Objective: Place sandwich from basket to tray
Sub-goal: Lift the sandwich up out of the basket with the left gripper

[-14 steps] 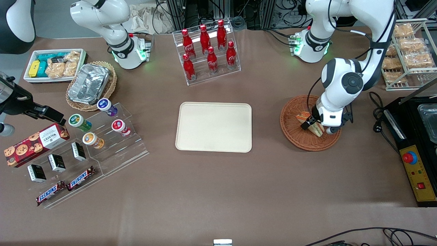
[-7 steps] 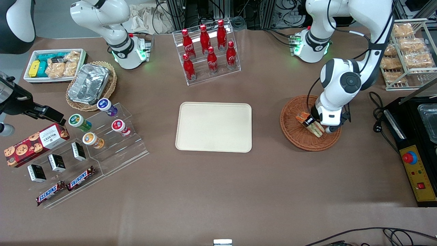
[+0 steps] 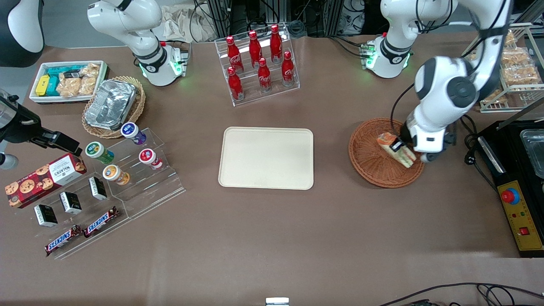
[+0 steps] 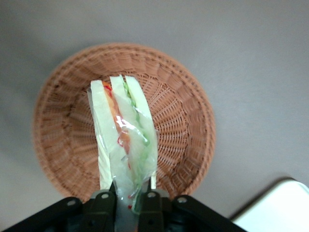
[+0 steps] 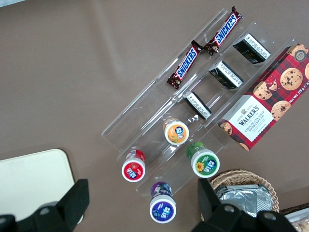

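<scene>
The left arm's end effector (image 3: 398, 146) hangs above the round, reddish-brown woven wicker basket (image 3: 368, 163), its two black fingers (image 4: 104, 202) pinched on the narrow end of the wrapped triangular sandwich of pale bread with green, orange and red filling (image 3: 396, 149). In the wrist view the sandwich (image 4: 124, 140) juts out from the end effector (image 4: 126, 203) over the basket's (image 4: 188, 125) woven floor with its wide end free; the front view shows it over the part of the basket toward the working arm's end of the bench, inside the rim. Whether it is clear of the weave cannot be told.

The flat cream-beige rectangular plastic tray with rounded corners (image 3: 266, 157) lies on the brown bench (image 3: 272, 238) toward the parked arm's end from the basket, well apart from it, with a bare strip of bench between the tray's edge and the basket's rim. The tray's surface carries nothing, and one rounded corner of it (image 4: 280, 208) shows in the wrist view near the basket.

Farther from the front camera than the tray stands a clear acrylic rack of red cola bottles (image 3: 259, 59), with open bench between the two. A black machine with a yellow control panel (image 3: 516, 191) sits near the basket at the working arm's end.
</scene>
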